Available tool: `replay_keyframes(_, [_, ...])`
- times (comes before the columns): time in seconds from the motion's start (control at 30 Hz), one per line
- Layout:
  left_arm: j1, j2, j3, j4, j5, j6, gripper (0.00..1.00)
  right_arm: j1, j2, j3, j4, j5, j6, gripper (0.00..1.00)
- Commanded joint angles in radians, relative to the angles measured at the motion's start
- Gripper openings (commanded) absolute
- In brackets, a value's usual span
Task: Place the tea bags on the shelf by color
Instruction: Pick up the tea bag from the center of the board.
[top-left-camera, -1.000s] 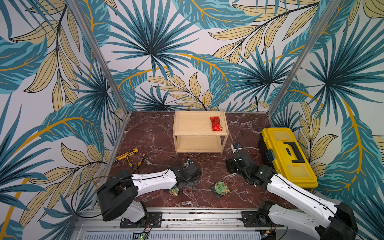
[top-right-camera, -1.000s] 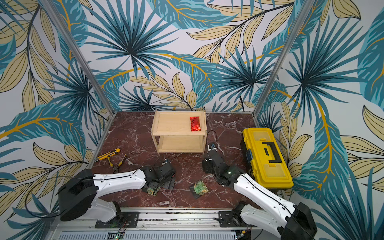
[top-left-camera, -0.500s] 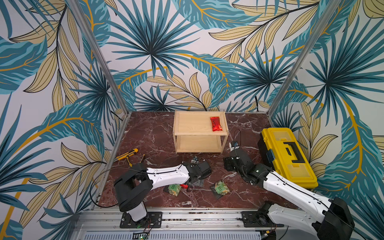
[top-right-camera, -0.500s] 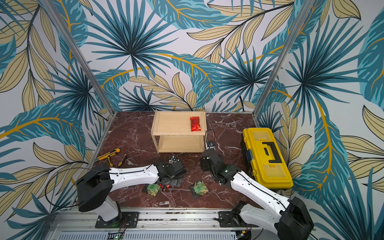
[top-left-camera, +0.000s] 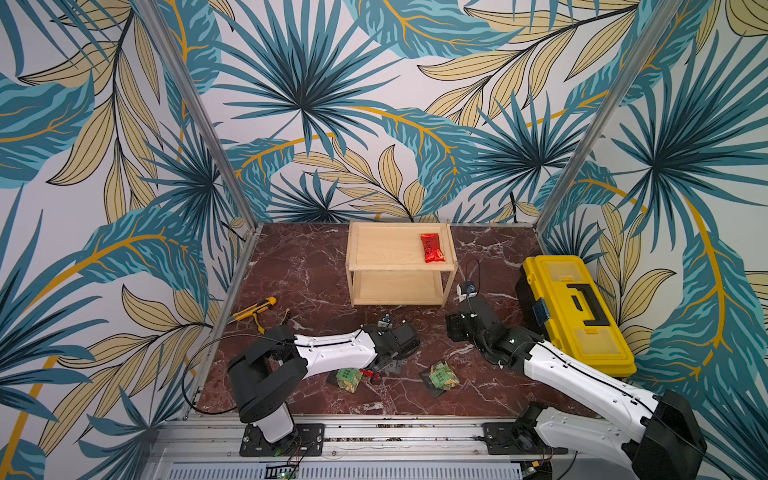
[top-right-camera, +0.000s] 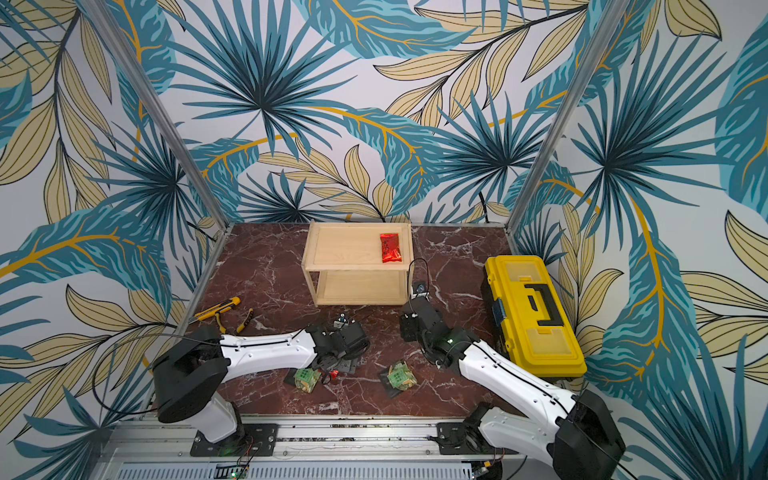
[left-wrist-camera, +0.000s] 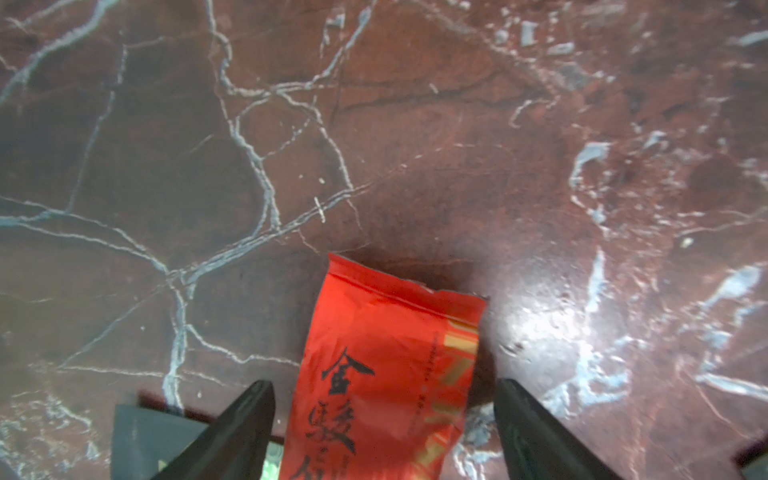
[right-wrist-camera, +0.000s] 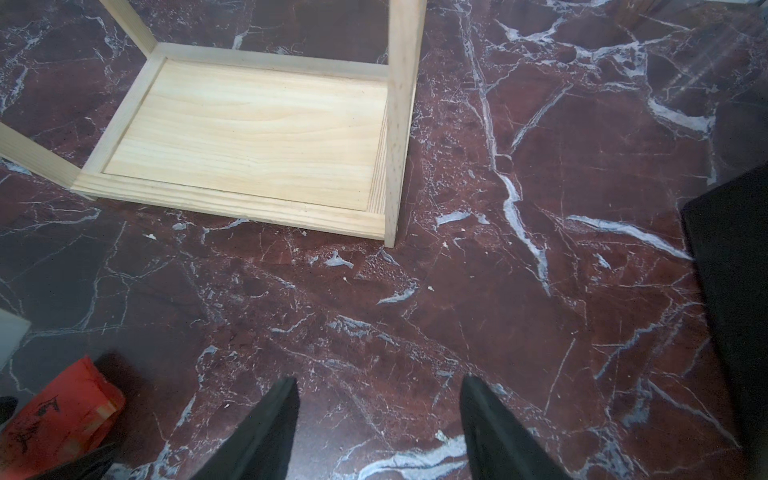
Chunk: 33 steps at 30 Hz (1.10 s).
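The pale wood shelf (top-left-camera: 399, 266) (top-right-camera: 357, 266) stands at the back with one red tea bag (top-left-camera: 432, 248) (top-right-camera: 390, 248) on its top board. A second red tea bag (left-wrist-camera: 386, 374) lies on the marble between the fingers of my left gripper (left-wrist-camera: 384, 419), which is open with a gap on each side; only a sliver of the bag (top-left-camera: 367, 372) shows in the top views. Two green tea bags (top-left-camera: 348, 378) (top-left-camera: 444, 376) lie near the front. My right gripper (right-wrist-camera: 378, 415) (top-left-camera: 455, 330) hangs open and empty before the shelf's lower board (right-wrist-camera: 257, 137).
A yellow toolbox (top-left-camera: 575, 311) sits along the right wall, its dark side (right-wrist-camera: 731, 291) close to my right gripper. A yellow utility knife (top-left-camera: 253, 311) and pliers (top-left-camera: 272, 322) lie at the left. A green bag's black edge (left-wrist-camera: 137, 432) lies beside the left fingers.
My left arm has swung right, off the left green bag and over the red bag, and its jaws have narrowed a little. The right gripper has edged toward the shelf.
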<state>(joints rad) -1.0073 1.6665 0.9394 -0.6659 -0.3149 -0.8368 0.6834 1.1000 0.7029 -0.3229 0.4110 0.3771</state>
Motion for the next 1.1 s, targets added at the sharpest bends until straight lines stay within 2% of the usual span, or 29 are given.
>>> replay_keyframes(0.0, [0.011,-0.010,-0.033,0.021,-0.001,0.004,0.81,0.004,0.012,-0.004,0.008,0.005,-0.004,0.66])
replay_keyframes(0.17, [0.010,-0.019,-0.046,0.015,-0.006,-0.001,0.69,0.005,0.027,0.006,0.008,0.010,-0.003,0.66])
replay_keyframes(0.37, [0.009,-0.020,-0.049,0.018,-0.006,-0.001,0.64,0.004,0.032,0.020,-0.001,0.024,-0.014,0.66])
replay_keyframes(1.07, [0.010,-0.133,0.090,-0.137,-0.035,0.015,0.59,0.002,0.043,0.048,-0.017,0.096,-0.057,0.66])
